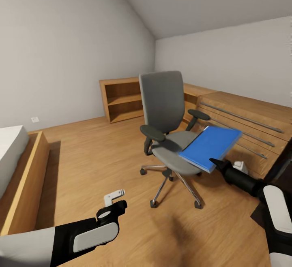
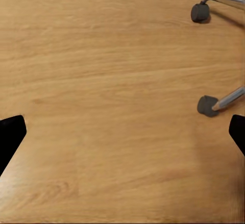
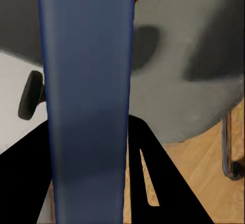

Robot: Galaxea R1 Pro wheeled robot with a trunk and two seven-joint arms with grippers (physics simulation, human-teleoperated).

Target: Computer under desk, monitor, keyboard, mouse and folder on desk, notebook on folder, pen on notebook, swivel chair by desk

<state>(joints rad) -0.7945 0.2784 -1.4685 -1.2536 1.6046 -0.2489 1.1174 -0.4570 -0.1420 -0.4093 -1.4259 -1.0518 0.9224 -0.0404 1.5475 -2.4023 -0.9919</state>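
Note:
The grey swivel chair [image 1: 166,137] stands on the wood floor in the middle of the bedroom, facing me. Just over the right side of its seat, the blue folder [image 1: 211,146] hangs tilted, and my right gripper [image 1: 213,163] is shut on its near edge. In the right wrist view the folder [image 3: 87,96] runs edge-on between the black fingers [image 3: 153,183], with the chair seat [image 3: 189,81] behind it. My left gripper [image 1: 116,203] is low at the front left, open over bare floor, its fingertips [image 2: 11,132] wide apart.
Light wood cabinets with long metal handles [image 1: 247,121] line the right wall, and an open shelf unit [image 1: 121,99] stands behind the chair. The bed's wooden frame [image 1: 28,178] is at the left. The chair's castors [image 2: 206,105] lie close to my left gripper.

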